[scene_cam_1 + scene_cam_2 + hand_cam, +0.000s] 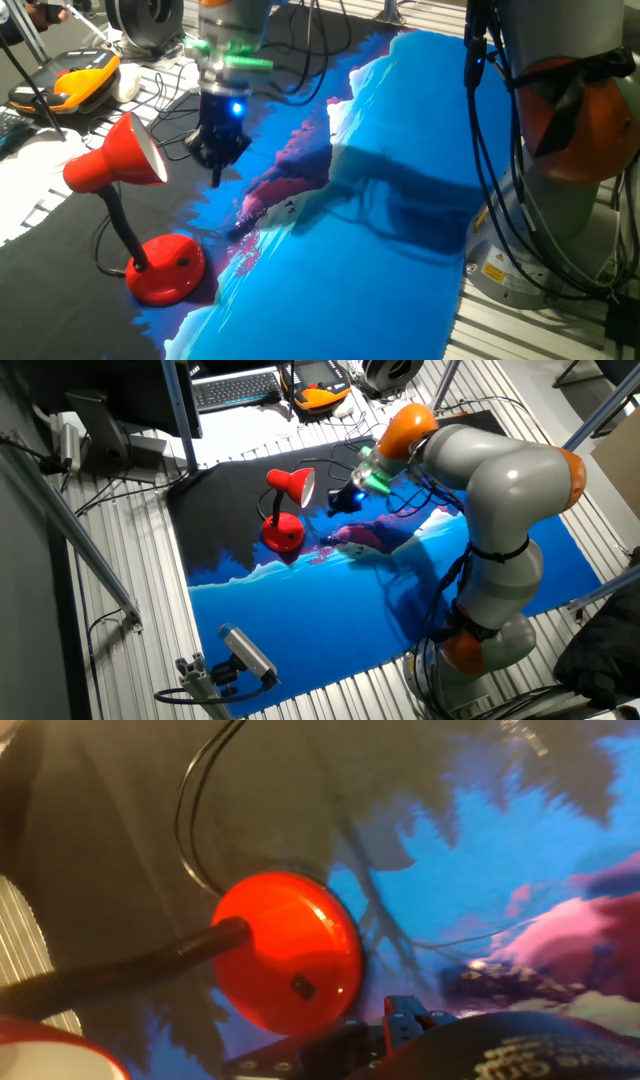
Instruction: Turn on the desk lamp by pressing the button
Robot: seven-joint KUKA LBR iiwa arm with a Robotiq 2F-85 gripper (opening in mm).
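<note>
The desk lamp stands on the dark part of the table cloth, with its red cone shade tilted up to the right and its round red base below. In the hand view the base fills the middle, with the small dark button on its top, the black neck going left and the black cord curling away. My gripper hangs above the cloth, to the right of the shade and up-right of the base, touching nothing. One fixed view shows its fingertips clearly. It also shows in the other fixed view, right of the lamp.
A blue and pink patterned cloth covers the table's right part. An orange-and-black gadget and cables lie at the back left. A keyboard lies beyond the table. The robot's grey base stands at the right.
</note>
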